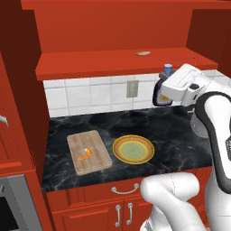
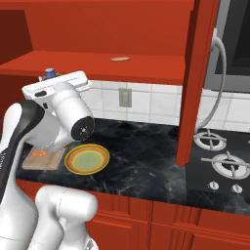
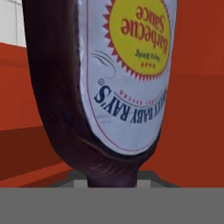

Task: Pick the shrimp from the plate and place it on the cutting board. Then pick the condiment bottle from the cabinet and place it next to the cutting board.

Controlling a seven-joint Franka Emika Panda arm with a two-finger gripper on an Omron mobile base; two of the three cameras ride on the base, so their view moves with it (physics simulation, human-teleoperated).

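Barbecue sauce fills the hand camera: the condiment bottle hangs right against the lens, its label reading upside down. From the left base view the gripper has the bottle's dark body in front of it, just past the front edge of the cabinet shelf and above the black marble counter. The fingertips are hidden, so I cannot tell how wide they stand or whether they clamp the bottle.

On the counter, well left of the bottle and lower, the plate sits bare. Just beside the plate, on its left, lies the cutting board, with the shrimp on it. Far back on the cabinet shelf, above the plate, rests a small flat tan thing.
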